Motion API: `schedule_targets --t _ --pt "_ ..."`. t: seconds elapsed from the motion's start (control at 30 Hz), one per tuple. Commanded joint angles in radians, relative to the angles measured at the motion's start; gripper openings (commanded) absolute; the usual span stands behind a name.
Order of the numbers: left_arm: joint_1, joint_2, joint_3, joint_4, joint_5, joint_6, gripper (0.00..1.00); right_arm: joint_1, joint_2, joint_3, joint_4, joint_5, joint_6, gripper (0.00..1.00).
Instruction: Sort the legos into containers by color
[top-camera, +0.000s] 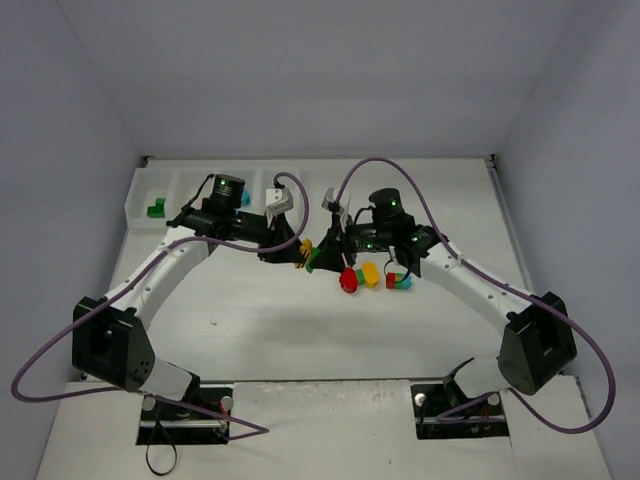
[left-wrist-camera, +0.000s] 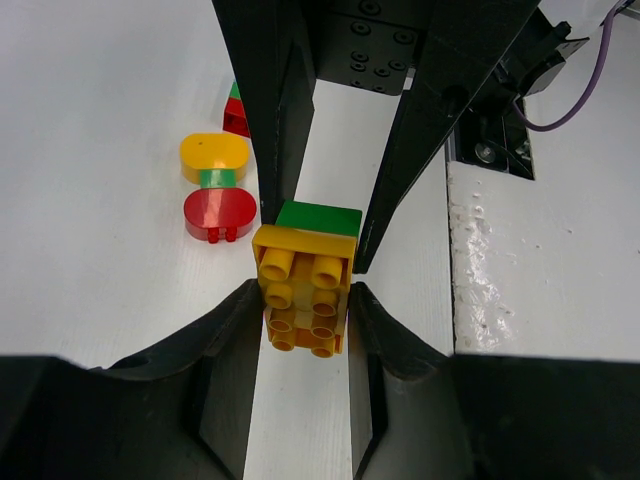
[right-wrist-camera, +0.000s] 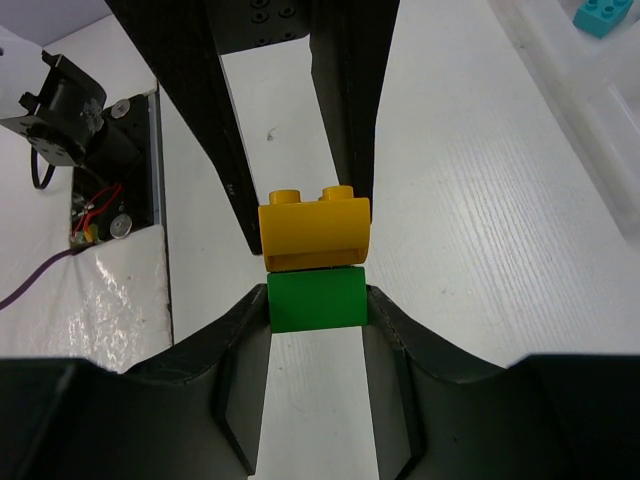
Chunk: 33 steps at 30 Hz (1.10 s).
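Firstly, in the top view the two arms meet near the middle of the table (top-camera: 250, 330). The left claw (top-camera: 298, 254) and the right claw (top-camera: 322, 252) face each other, with a yellow brick (top-camera: 305, 246) and a green brick (top-camera: 313, 262) between them. Just to the right of them a rounded stack (top-camera: 349, 281) of red and yellow and a mixed stack (top-camera: 400, 280) of red, green and cyan lie free on the table. The tray (top-camera: 140, 200) stands at the far left side, apart from both claws. It has a green piece (top-camera: 155, 210) in one compartment, and a cyan piece (top-camera: 245, 198) shows behind the left arm. Next, in the left wrist view the left claw (left-wrist-camera: 305, 300) is clamped on the yellow brick (left-wrist-camera: 303, 285), with its fingers touching both sides. The green brick (left-wrist-camera: 318, 218) is joined to the far end of the yellow one and sits between the fingers of the right claw, which reach in from the top. The rounded stack (left-wrist-camera: 215, 185) lies to the left, not touching any claw. Lastly, in the right wrist view the right claw (right-wrist-camera: 318, 300) is clamped on the green brick (right-wrist-camera: 318, 298). The yellow brick (right-wrist-camera: 315, 230) is joined just beyond it, between the fingers of the left claw. The cyan piece (right-wrist-camera: 603, 15) lies in the tray (right-wrist-camera: 570, 75) at the upper right corner.
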Motion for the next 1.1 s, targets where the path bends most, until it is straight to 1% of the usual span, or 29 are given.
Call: schedule_targets --t 0.0,0.07,0.33,0.5,0.6,0.63,0.67,0.73,0.77,0.87,0.9,0.97,1.0,1.07 --pt "0.033 -0.019 0.063 0.001 0.044 0.045 0.05 -0.009 -0.013 -0.029 0.054 -0.009 -0.02 0.0" --pt "0.068 -0.023 0.07 -0.003 0.049 0.052 0.05 -0.02 -0.015 -0.068 0.056 -0.007 -0.023 0.0" --pt "0.131 -0.008 0.079 -0.045 0.063 0.094 0.04 -0.052 -0.03 -0.112 0.056 -0.003 -0.026 0.0" --pt "0.145 0.004 0.082 -0.057 0.071 0.107 0.04 -0.079 -0.043 -0.123 0.054 -0.01 -0.023 0.0" --pt "0.145 0.018 0.086 -0.008 0.014 0.042 0.04 -0.08 -0.043 -0.122 0.056 0.003 -0.012 0.0" --pt "0.145 0.029 0.085 0.06 -0.02 0.01 0.04 -0.08 -0.044 -0.12 0.056 0.005 -0.012 0.0" --pt "0.145 0.035 0.085 0.11 -0.132 -0.085 0.04 -0.08 -0.044 -0.12 0.054 0.007 -0.005 0.0" --pt "0.145 0.066 0.097 0.215 -0.272 -0.168 0.04 -0.08 -0.049 -0.118 0.055 0.011 0.001 0.0" --pt "0.145 0.078 0.111 0.234 -0.41 -0.216 0.04 -0.08 -0.052 -0.118 0.057 0.013 0.009 0.0" --pt "0.142 0.153 0.194 0.277 -0.633 -0.306 0.05 -0.08 -0.064 -0.122 0.056 0.014 0.017 0.0" --pt "0.142 0.2 0.221 0.268 -0.737 -0.317 0.08 -0.08 -0.067 -0.126 0.056 0.014 0.021 0.0" --pt "0.139 0.274 0.322 0.259 -0.802 -0.325 0.1 -0.08 -0.079 -0.132 0.057 0.013 0.029 0.0" --pt "0.136 0.294 0.323 0.259 -0.813 -0.325 0.1 -0.08 -0.079 -0.132 0.057 0.013 0.032 0.0" --pt "0.131 0.332 0.376 0.268 -0.836 -0.333 0.1 -0.08 -0.085 -0.138 0.057 0.017 0.037 0.0"
